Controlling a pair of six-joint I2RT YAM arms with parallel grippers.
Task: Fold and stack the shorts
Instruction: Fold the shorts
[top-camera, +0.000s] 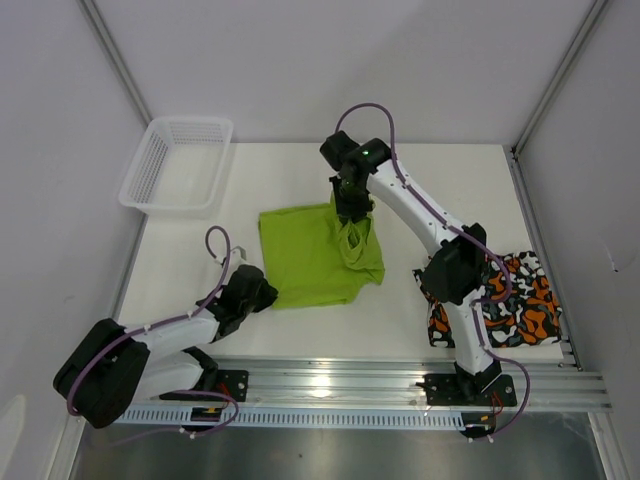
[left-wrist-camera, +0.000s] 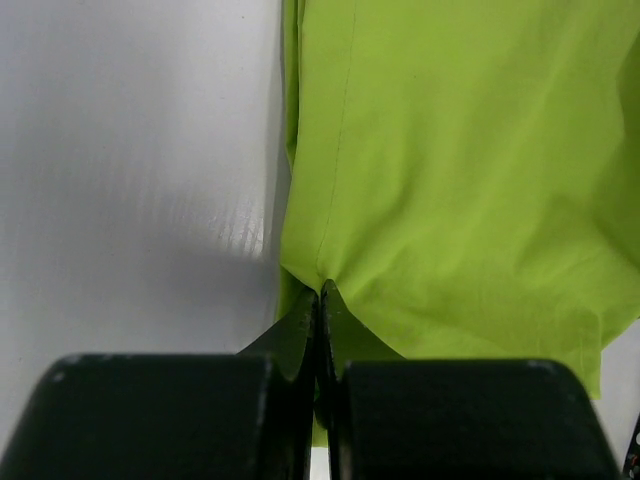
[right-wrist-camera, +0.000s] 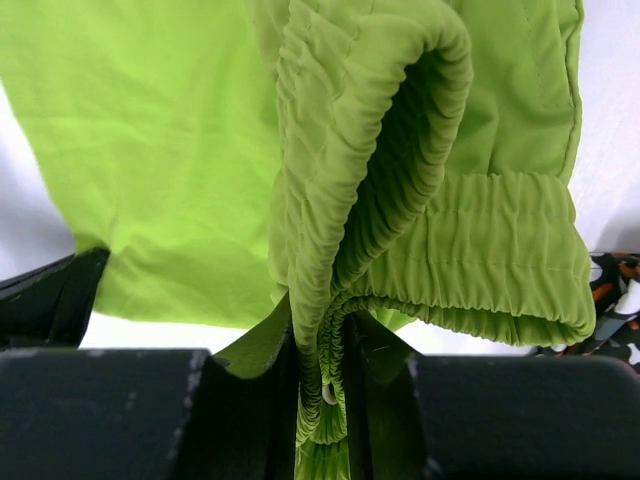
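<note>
The plain lime green cloth shorts (top-camera: 312, 258) lie spread at the table's middle, running from the near left to the far right. The left gripper (left-wrist-camera: 320, 305) has its fingers pressed together on the near-left edge. The right gripper (right-wrist-camera: 322, 345) is clamped on the ribbed elastic waistband at the far-right end and holds it raised. The fold probably turns on carrying that waistband toward the pinned left edge. The blotchy orange, black and white camouflage shorts (top-camera: 522, 300) lie well apart, at the near right.
</note>
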